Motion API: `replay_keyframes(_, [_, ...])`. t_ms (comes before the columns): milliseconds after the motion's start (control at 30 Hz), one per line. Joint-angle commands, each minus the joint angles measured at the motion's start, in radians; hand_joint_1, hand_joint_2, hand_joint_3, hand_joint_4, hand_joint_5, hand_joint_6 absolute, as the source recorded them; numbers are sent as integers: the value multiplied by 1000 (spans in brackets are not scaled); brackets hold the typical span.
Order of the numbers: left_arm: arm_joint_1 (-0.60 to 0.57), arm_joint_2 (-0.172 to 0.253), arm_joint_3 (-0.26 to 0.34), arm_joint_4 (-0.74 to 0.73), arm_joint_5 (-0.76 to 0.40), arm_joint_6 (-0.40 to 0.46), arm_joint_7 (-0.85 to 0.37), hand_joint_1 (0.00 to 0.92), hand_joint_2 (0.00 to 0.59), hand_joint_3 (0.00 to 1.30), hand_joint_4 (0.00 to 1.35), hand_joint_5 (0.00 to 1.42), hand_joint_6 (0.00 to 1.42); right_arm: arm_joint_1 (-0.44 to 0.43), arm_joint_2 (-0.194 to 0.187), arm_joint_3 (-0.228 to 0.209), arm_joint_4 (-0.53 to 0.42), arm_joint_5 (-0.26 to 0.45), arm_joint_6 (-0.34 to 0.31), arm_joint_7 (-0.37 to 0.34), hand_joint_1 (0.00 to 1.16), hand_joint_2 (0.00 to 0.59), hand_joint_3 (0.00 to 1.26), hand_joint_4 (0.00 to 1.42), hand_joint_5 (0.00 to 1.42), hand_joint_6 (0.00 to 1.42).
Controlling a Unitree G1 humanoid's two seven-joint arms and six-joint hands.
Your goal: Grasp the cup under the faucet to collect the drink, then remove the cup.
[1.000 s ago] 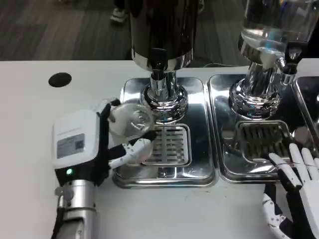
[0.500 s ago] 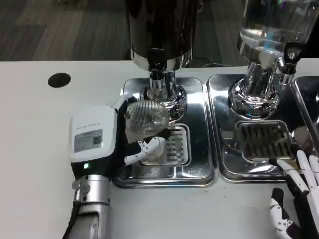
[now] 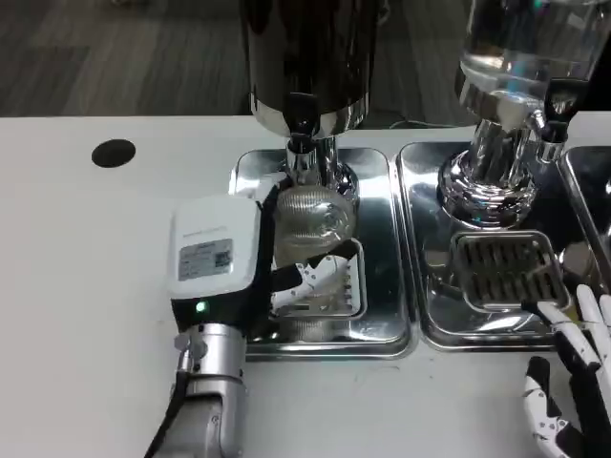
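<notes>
My left hand (image 3: 224,262) grips a clear plastic cup (image 3: 311,218) from its left side, over the drip grate (image 3: 329,281) of the left steel tray (image 3: 377,191). The cup's rim sits just below the black faucet (image 3: 303,119) of the dark dispenser (image 3: 307,57). White fingers (image 3: 310,281) curl around the cup. I cannot make out any liquid in it. My right hand (image 3: 573,382) rests at the lower right, fingers spread, holding nothing, by the front edge of the second tray (image 3: 430,315).
A second dispenser with a clear tank (image 3: 520,48) and chrome base (image 3: 487,191) stands on the right tray, with its own grate (image 3: 506,272). A black round hole (image 3: 115,153) marks the white table at the left. A third tray's edge (image 3: 587,186) shows at far right.
My left hand has carried the cup to the right and slightly back, from the tray's left edge to under the faucet. My right hand has drawn down and right toward the picture's corner.
</notes>
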Motion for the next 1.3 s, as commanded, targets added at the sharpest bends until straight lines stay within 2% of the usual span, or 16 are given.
replay_keyframes(33, [-10,5,-2,14,5,1,14,203,123,346,450,814,1163,8,-8,-12,11,14,-13,-12,187,564,215,0,0,63])
replay_keyframes(333, [33,40,18,-62,8,16,10,69,65,279,309,669,963,-5,0,-2,20,14,-17,-11,189,570,215,0,0,64])
replay_keyframes(433, [42,48,23,-84,6,18,8,50,54,267,292,651,939,-9,2,2,24,12,-17,-9,189,568,215,0,0,64])
replay_keyframes(533, [53,53,29,-106,1,14,8,31,47,248,268,593,858,-13,4,6,22,8,-15,-10,188,566,215,0,0,64])
replay_keyframes(667, [93,65,44,-173,-5,-7,15,1,37,217,183,395,503,-12,1,6,11,2,-11,-9,188,565,209,0,0,56])
replay_keyframes(767, [135,81,64,-259,-11,-40,16,0,39,192,143,320,375,-12,-7,5,-11,-17,-4,-5,187,564,186,0,0,39])
replay_keyframes(1000, [181,105,95,-402,-14,-113,-2,0,38,173,107,275,283,-17,-9,11,-55,-54,17,19,189,563,166,0,0,33])
replay_keyframes(1300, [176,91,113,-505,6,-108,-59,0,39,160,87,257,269,2,-3,21,-89,-72,27,27,200,564,165,0,0,33])
